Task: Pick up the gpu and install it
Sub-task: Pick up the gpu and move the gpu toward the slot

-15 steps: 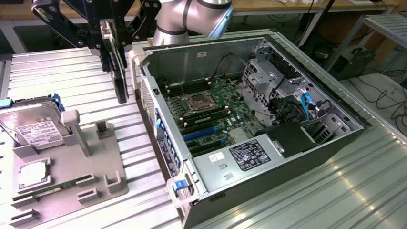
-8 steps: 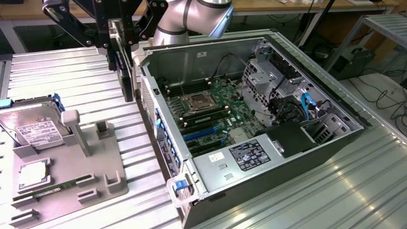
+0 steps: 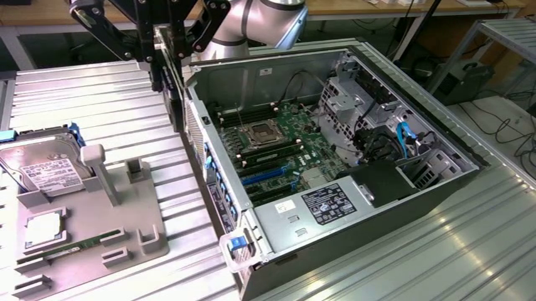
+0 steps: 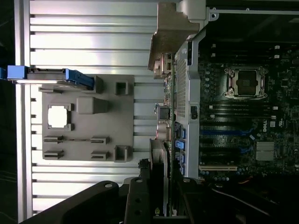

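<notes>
**Robot gripper (image 3: 170,59) holds the gpu (image 3: 177,103) beside an open computer case (image 3: 335,276)**

On the exterior view's left, a grey fixture tray (image 3: 92,219) sits on a ribbed metal table (image 3: 125,113). The tray carries a hard drive (image 3: 46,166) propped up at its far end. A square processor chip (image 3: 44,230) and a narrow memory stick (image 3: 80,246) lie nearer the camera.

To the right of the tray, the gripper hangs above the table with its fingers pinching the gpu. The card hangs down edge-on as a dark strip, just beside the outer left wall of the computer case. Whether card and wall touch is hard to tell. In the wrist view, the card's silver bracket (image 4: 170,32) is at the end away from the gripper.

Further right, the case lies open. Inside are the green motherboard (image 3: 293,135), its processor socket (image 3: 258,133), the power supply (image 3: 322,204) and blue cables (image 3: 405,139).
</notes>
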`<action>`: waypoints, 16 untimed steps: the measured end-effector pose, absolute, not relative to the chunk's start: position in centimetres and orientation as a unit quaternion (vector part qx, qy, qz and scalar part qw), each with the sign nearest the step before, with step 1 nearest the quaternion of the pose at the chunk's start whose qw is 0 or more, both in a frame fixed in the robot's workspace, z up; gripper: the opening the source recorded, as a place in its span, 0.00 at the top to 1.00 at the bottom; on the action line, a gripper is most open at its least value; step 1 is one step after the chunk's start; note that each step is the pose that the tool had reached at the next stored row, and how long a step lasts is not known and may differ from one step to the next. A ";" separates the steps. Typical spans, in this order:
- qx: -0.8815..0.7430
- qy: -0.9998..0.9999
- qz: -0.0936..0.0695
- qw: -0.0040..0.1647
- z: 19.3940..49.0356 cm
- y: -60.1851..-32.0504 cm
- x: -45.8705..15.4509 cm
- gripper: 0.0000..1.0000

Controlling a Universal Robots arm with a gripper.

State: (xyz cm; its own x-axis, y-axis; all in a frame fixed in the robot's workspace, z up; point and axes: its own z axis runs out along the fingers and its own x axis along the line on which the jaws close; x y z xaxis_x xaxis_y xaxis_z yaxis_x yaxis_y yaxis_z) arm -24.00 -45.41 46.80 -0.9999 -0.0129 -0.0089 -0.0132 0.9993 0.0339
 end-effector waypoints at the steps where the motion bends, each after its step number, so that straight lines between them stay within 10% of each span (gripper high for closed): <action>1: -0.007 1.000 0.017 0.004 46.8 -45.4 -23.9 0.73; 16: -0.007 1.000 0.017 0.004 46.8 -45.4 -22.6 0.73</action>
State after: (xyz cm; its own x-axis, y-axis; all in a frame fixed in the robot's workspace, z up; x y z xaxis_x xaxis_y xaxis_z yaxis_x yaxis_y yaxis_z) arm -22.58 -45.41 46.81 -0.9999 -0.0129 -0.0088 -0.0132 0.9993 0.0338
